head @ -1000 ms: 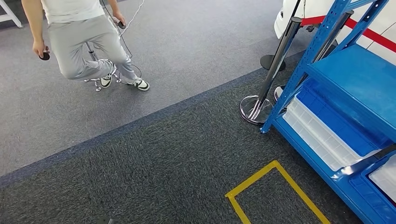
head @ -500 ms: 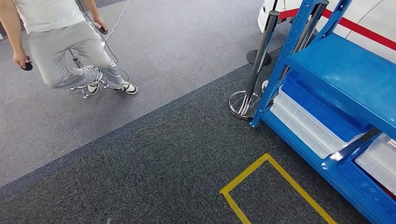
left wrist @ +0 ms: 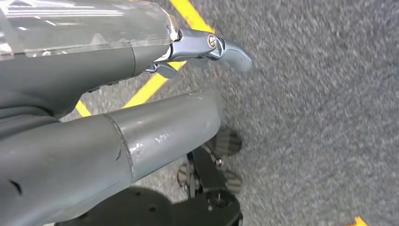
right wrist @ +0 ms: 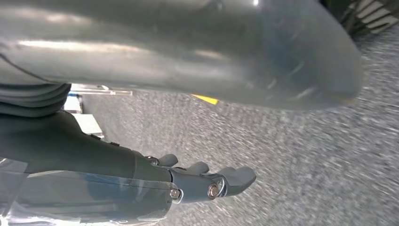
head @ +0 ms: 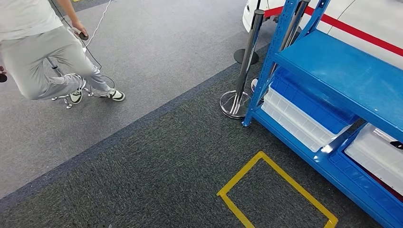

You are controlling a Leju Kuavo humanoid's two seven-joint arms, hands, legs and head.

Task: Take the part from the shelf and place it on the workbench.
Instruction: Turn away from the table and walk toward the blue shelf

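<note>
Both hands are hanging low beside the body over the carpet, holding nothing. Left hand (left wrist: pixel 207 47) is showing its fingers held out fairly straight and apart, with only carpet and yellow floor tape (head: pixel 278 171) beneath them. Right hand (right wrist: pixel 207 181) is looking much the same, its fingers reaching out loosely over the grey floor with nothing between them.

On the blue shelf (head: pixel 342 71), standing at the right of the head view, the lower level is carrying white plastic trays (head: pixel 297 121) sitting inside blue bins (head: pixel 313 102). A small dark item is peeking in at the far right edge by a second tray, too cut off to identify, so I cannot tell which item is the part or exactly where it is lying.

If the part is in one of those trays, it is probably a small, rigid, fairly light piece, best taken across its sides from above.

A chrome barrier post (head: pixel 244 61) is standing just beside the shelf's corner upright, and a person (head: pixel 38 52) is sitting well apart on the lighter carpet.
</note>
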